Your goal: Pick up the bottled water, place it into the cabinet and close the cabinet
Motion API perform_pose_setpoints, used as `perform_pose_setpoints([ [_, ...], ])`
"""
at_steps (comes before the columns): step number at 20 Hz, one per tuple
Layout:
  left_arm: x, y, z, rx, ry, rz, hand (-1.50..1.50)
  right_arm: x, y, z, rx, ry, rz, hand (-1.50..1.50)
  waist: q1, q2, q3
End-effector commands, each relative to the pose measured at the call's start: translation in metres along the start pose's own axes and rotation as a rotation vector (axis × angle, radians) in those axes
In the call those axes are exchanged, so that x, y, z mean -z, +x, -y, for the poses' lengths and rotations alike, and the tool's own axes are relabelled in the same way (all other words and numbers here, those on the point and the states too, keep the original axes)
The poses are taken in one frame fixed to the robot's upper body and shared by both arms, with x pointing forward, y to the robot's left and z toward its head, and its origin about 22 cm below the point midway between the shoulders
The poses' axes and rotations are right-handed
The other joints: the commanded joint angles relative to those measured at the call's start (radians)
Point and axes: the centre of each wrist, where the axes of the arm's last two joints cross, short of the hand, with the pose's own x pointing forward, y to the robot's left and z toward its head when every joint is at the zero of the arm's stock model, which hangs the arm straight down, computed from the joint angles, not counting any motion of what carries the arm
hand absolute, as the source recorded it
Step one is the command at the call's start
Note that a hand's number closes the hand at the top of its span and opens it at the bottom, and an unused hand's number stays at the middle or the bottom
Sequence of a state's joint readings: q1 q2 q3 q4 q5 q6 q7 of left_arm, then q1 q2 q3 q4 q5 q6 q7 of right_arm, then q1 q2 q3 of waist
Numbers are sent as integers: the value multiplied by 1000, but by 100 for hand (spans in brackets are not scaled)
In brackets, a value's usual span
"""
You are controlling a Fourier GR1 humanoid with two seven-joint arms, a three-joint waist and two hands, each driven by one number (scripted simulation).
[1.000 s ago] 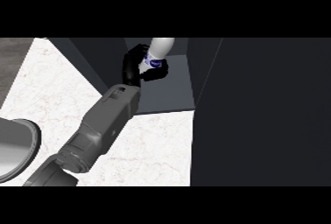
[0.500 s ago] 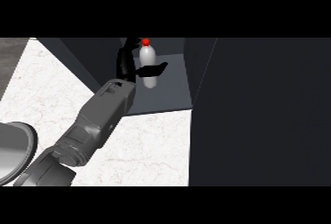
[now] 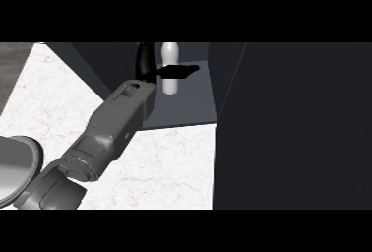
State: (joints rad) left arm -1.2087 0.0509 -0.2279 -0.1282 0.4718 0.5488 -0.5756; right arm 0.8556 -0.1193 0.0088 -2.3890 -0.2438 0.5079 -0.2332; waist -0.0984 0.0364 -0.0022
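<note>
The bottled water (image 3: 170, 81), white and upright, stands on the floor of the open cabinet (image 3: 185, 112) near the top of the head view; its cap is cut off by the top edge. My left hand (image 3: 146, 60) is inside the cabinet just left of the bottle. Its fingers point straight up along the bottle's side, and the thumb (image 3: 179, 70) lies across the bottle's front. The hand looks open rather than curled round the bottle. My grey left forearm (image 3: 109, 133) runs up from the lower left. The right hand does not show.
The dark cabinet door (image 3: 291, 128) stands open and fills the right half of the view. A silver plate (image 3: 13, 170) lies at the left edge beside my forearm. White marbled counter (image 3: 170, 167) lies in front of the cabinet.
The bottle went from tilted in my curled hand to upright on the cabinet floor. My fingers have straightened beside it, and the forearm has shifted slightly.
</note>
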Motion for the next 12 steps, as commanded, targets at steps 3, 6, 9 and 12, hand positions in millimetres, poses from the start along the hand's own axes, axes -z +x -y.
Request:
perform_pose_setpoints([
  [3,4,14,8,-201,-72,83,-150,1,22,-8,29,8,22,-150,23,-9,-1],
  [6,0,23,22,-253,-109,106,-150,6,24,-14,29,12,27,-150,35,-15,0],
  [9,-6,15,24,-242,-135,93,-150,-4,26,-9,40,-17,15,-150,48,-26,1],
  [12,-16,-1,19,-272,-138,81,-150,-10,22,-7,27,-17,5,-150,66,-34,2],
])
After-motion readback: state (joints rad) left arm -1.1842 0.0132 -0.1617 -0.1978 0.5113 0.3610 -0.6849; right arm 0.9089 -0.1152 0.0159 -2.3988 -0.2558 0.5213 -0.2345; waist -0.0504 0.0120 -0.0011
